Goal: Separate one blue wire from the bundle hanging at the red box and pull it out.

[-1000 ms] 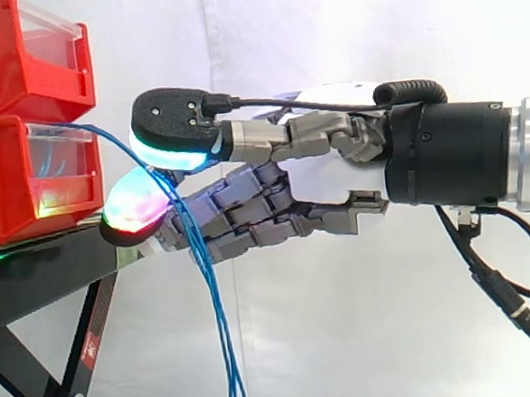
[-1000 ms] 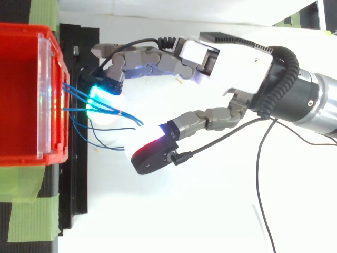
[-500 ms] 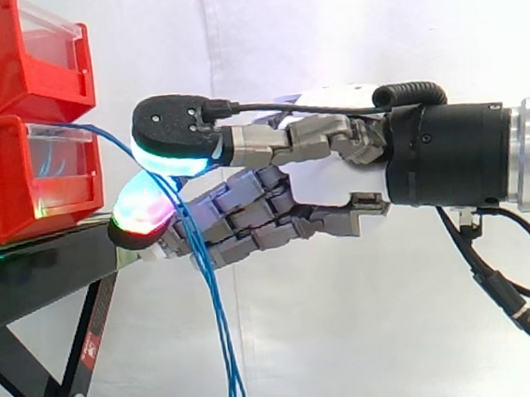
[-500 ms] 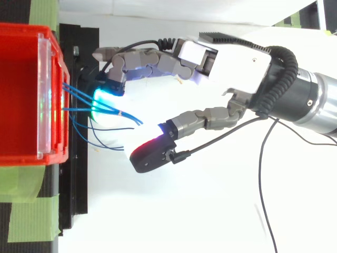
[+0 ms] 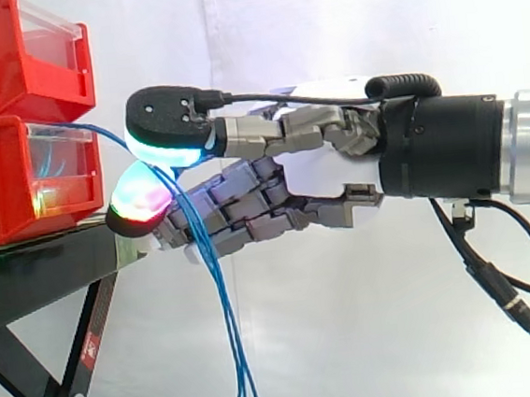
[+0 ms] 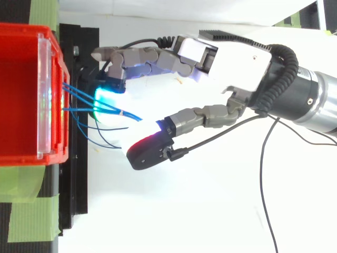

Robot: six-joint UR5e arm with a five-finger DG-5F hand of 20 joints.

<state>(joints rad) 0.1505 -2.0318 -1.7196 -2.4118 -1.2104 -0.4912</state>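
Where the blue wires (image 5: 222, 315) leave the clear front of the lower red bin (image 5: 0, 177), we see them arch outward and hang past the edge of the black stand (image 5: 38, 277). We mark the hand (image 6: 231, 58), entering from the right, with its fingers partly bent and their cyan-glowing fingertips (image 6: 102, 97) touching the fanned wires just beside the bin. Seen from above, we note the thumb (image 6: 150, 152), glowing red, well apart from those fingers: the hand is half closed, with the wires between thumb and fingertip.
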